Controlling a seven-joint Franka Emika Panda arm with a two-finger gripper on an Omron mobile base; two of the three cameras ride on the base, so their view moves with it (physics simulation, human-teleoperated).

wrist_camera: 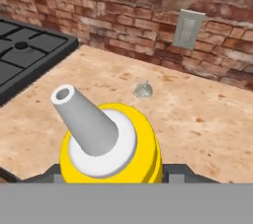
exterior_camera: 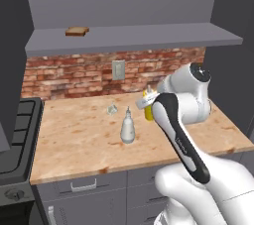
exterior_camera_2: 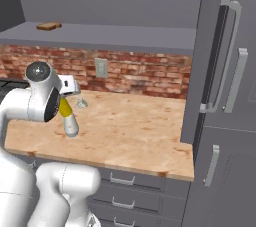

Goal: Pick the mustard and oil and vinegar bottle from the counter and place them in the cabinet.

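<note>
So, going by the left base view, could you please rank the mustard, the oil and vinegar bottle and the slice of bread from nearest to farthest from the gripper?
1. Mustard, at the gripper.
2. Oil and vinegar bottle, on the counter left of it.
3. Slice of bread, up in the cabinet.

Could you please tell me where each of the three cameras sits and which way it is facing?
Left base view: behind the arm to its left, looking forward and down at the counter; arm rises lower right.
Right base view: behind-right, same counter, tall grey doors at right; arm lower left.
Hand view: on the hand, looking along the gripper over the mustard toward the brick wall.
All three share the wall outlet; both base views share the oil and vinegar bottle.
</note>
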